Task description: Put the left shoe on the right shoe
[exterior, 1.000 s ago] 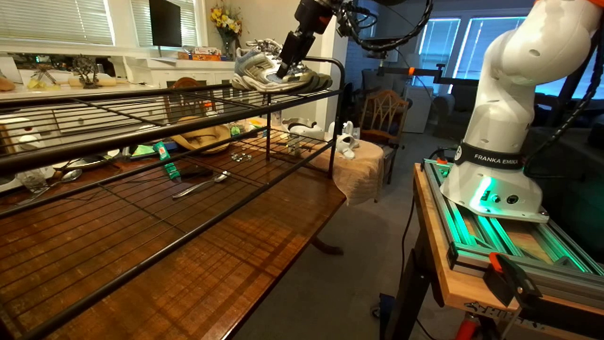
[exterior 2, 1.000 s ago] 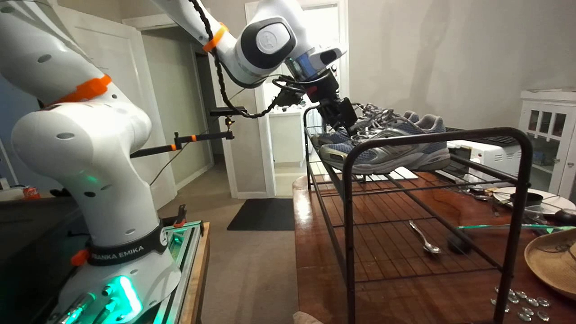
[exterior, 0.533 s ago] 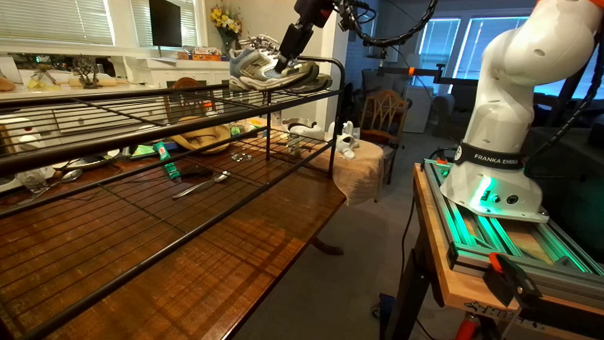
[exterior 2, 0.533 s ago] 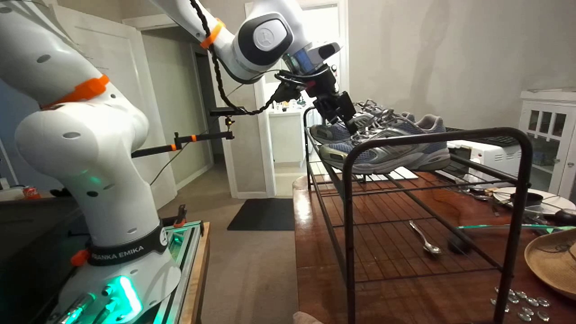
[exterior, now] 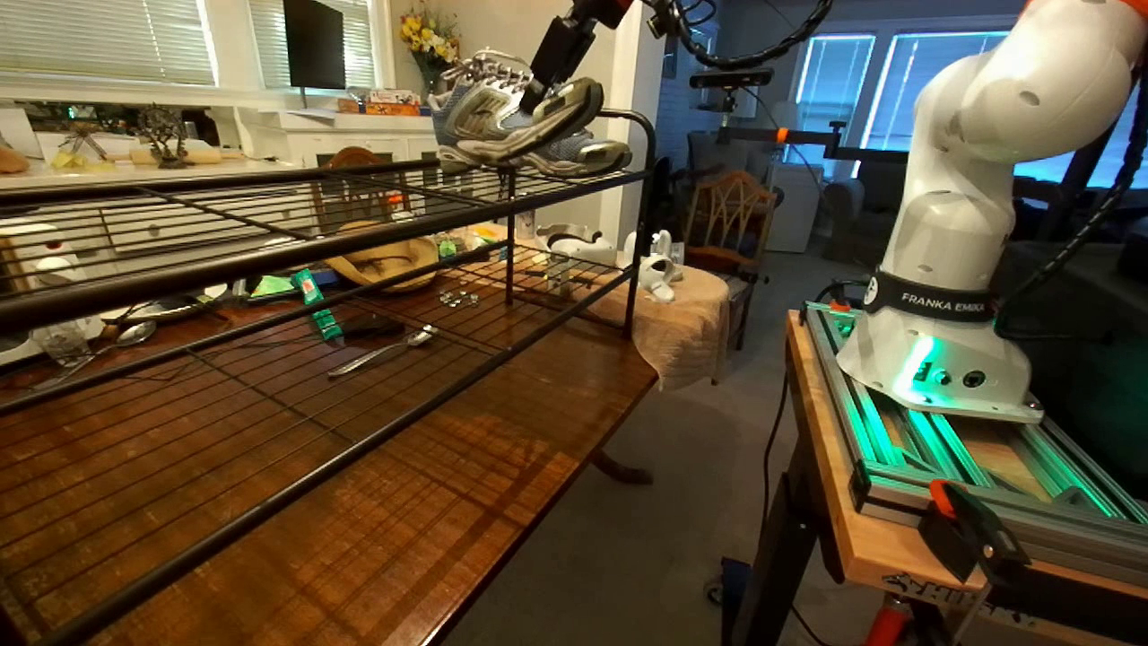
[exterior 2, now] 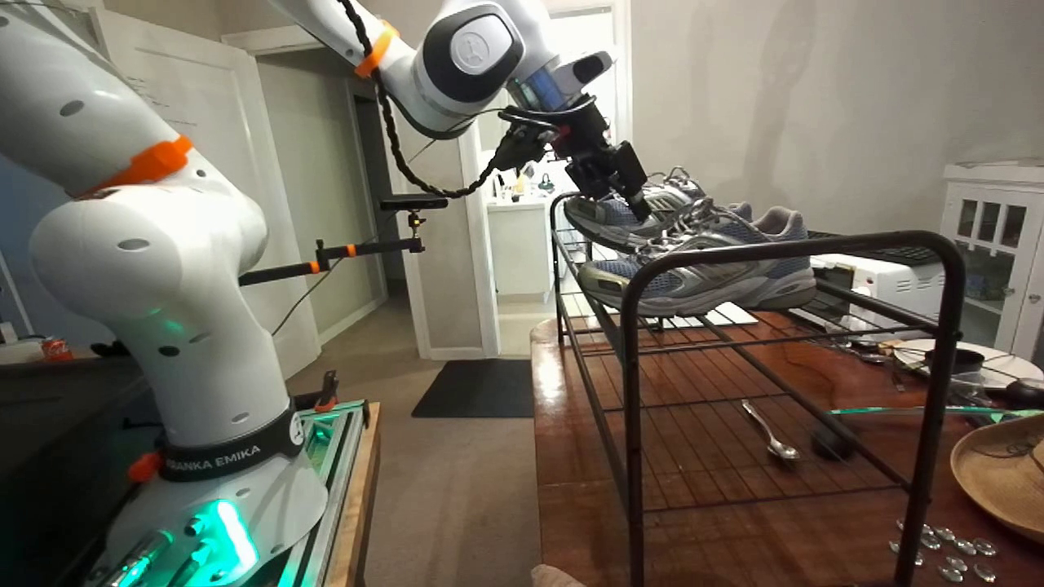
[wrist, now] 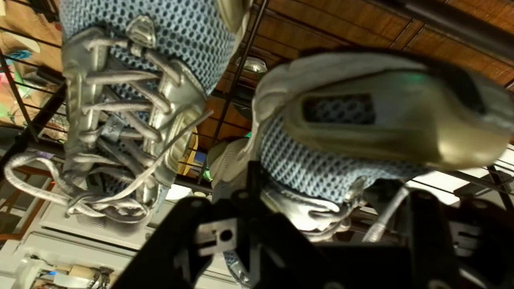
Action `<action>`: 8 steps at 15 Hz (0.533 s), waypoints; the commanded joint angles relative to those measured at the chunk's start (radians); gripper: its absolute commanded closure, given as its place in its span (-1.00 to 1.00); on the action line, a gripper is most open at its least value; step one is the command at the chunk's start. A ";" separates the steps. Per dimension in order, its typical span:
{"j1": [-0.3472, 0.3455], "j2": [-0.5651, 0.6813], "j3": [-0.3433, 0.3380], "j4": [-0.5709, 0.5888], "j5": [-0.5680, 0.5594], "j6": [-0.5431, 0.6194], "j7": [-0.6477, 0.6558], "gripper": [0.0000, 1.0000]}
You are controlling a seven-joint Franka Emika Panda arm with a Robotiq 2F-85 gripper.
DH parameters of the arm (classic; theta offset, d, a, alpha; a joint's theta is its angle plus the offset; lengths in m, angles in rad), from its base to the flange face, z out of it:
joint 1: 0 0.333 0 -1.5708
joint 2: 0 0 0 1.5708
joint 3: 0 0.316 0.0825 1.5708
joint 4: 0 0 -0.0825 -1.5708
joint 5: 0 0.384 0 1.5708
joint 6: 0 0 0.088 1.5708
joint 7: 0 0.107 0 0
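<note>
The left shoe [exterior: 475, 112], a silvery grey-and-white lace-up sneaker, is held by its front part with the toe tilted up. It also shows in an exterior view [exterior 2: 602, 214] and at the right of the wrist view [wrist: 401, 132]. I cannot tell whether its heel touches the rack. My gripper [wrist: 323, 188] is shut on it, with fingers [exterior: 535, 93] on either side of the upper. The right shoe [exterior 2: 718, 273], its mate, stands flat on the top shelf beside it. The right shoe is partly hidden in an exterior view [exterior: 587, 156] and fills the left of the wrist view [wrist: 180, 44].
The black wire rack [exterior 2: 783, 244] stands on the wooden table [exterior: 502, 431]; its end rail [exterior: 639, 115] rises beside the right shoe. A spoon [exterior 2: 768, 432], a straw hat [exterior 2: 999, 481] and glass beads [exterior 2: 950, 550] lie lower. A white microwave [exterior 2: 893, 289] stands behind.
My gripper has moved up with the left shoe. The shoe's toe has risen from nearly flat to clearly tilted up above the rack. The right shoe has not moved.
</note>
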 commanded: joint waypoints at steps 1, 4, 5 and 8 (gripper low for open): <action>0.026 -0.032 -0.027 0.001 0.033 -0.001 -0.049 0.17; 0.034 -0.039 -0.042 0.008 0.048 -0.003 -0.067 0.17; 0.037 -0.040 -0.047 0.010 0.052 -0.002 -0.073 0.17; 0.050 -0.047 -0.066 0.016 0.069 -0.004 -0.096 0.17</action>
